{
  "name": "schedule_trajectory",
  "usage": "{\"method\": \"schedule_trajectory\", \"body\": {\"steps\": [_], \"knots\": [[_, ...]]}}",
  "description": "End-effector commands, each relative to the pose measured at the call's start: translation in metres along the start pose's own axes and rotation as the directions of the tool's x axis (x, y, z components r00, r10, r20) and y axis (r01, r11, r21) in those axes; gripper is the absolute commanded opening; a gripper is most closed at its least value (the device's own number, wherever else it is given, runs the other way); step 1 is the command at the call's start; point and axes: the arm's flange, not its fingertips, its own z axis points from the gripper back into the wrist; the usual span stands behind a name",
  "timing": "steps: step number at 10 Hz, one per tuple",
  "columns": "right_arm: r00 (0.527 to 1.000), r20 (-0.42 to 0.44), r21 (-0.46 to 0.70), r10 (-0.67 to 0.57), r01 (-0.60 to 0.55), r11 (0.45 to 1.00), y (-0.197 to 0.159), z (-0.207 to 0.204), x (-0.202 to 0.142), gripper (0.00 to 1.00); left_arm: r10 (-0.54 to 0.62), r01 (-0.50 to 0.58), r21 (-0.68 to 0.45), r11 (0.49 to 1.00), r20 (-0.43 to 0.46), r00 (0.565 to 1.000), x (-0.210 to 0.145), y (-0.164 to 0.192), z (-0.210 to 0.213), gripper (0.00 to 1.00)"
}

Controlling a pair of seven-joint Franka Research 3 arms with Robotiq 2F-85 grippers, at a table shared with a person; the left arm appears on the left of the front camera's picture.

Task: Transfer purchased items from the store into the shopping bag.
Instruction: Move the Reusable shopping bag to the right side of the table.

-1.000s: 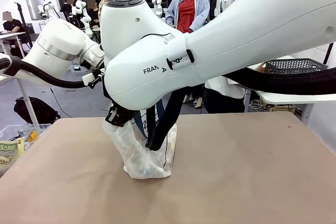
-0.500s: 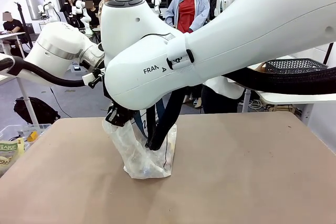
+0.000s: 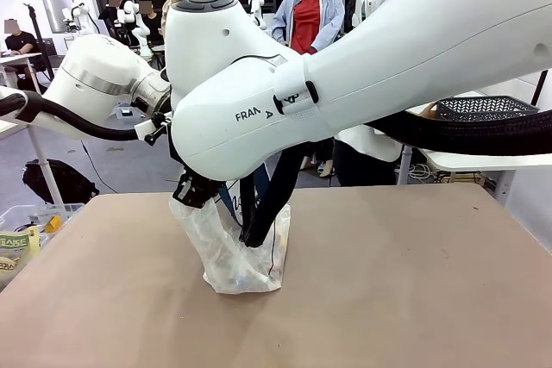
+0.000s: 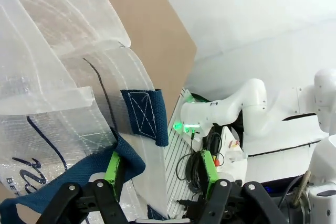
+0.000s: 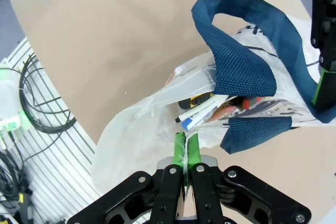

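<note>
My right gripper (image 5: 185, 145) is pinching the tall translucent white plastic shopping bag's (image 5: 157, 129) rim; my left gripper (image 4: 160, 169) is sitting partly open, one finger against its navy strap (image 4: 79, 174).

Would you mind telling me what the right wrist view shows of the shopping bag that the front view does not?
Right wrist view alone: the right gripper, jaws shut, pinches the bag's translucent rim, and the open mouth reveals packaged items inside.

Front view alone: the shopping bag stands upright on the table, with the dark grey basket far off at the right edge and both white arms crowding above.

Both: the translucent bag with its navy strap handles on the brown table.
</note>
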Motion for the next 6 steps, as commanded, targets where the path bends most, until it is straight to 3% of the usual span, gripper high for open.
{"method": "schedule_trajectory", "body": {"steps": [1, 3, 6], "knots": [[1.000, 0.006, 0.002, 0.000, 0.000, 1.000, 0.0035, -0.0030, 0.0076, 0.00, 0.003, -0.004, 0.052, 0.999, 0.023, 1.000, 0.0033, 0.0020, 0.0001, 0.73], [1.000, 0.007, -0.001, 0.003, -0.003, 1.000, 0.0038, -0.0026, 0.0069, 0.00, -0.013, 0.008, 0.131, 0.991, 0.032, 0.999, 0.0025, -0.0028, -0.0045, 0.73], [1.000, 0.010, 0.002, 0.001, -0.001, 1.000, 0.0035, -0.0027, 0.0062, 0.00, -0.004, -0.004, 0.193, 0.981, 0.037, 0.999, 0.0036, -0.0052, -0.0071, 0.17]]}}
